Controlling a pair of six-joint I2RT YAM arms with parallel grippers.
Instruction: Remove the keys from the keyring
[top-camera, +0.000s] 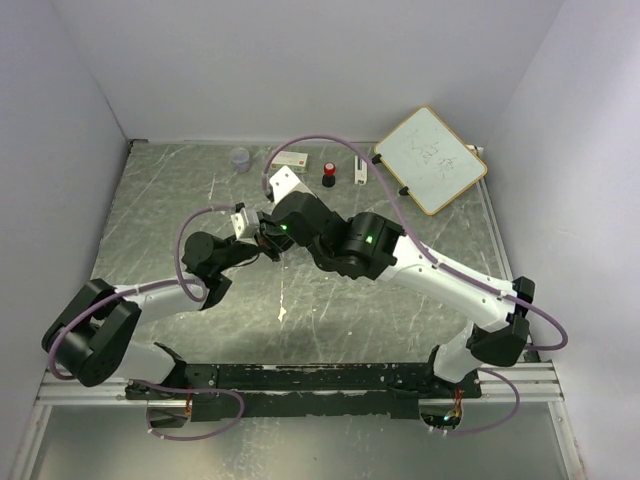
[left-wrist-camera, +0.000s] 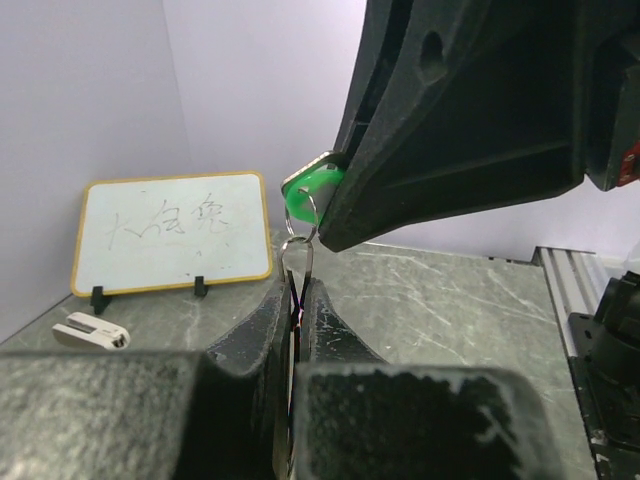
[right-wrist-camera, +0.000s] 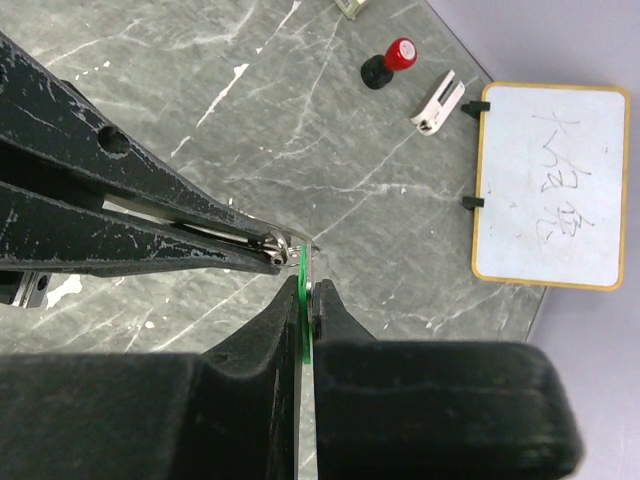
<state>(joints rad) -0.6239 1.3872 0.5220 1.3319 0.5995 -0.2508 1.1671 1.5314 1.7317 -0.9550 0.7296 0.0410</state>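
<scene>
My two grippers meet above the middle of the table, with the left gripper (top-camera: 262, 246) tip to tip with the right gripper (top-camera: 277, 230). In the left wrist view the left gripper (left-wrist-camera: 297, 288) is shut on the thin silver keyring (left-wrist-camera: 298, 256). From that ring the green-headed key (left-wrist-camera: 306, 196) rises into the right gripper's fingers (left-wrist-camera: 420, 150). In the right wrist view the right gripper (right-wrist-camera: 305, 287) is shut on the green key (right-wrist-camera: 303, 300), seen edge on. The keyring (right-wrist-camera: 287, 250) shows at the left gripper's fingertips (right-wrist-camera: 250, 245). No other key shows.
A yellow-framed whiteboard (top-camera: 430, 158) stands at the back right. Along the back edge are a red-and-black knob (top-camera: 328, 176), a white clip-like piece (top-camera: 360, 170), a small white box (top-camera: 291, 158) and a clear cup (top-camera: 241, 158). White walls close the table in.
</scene>
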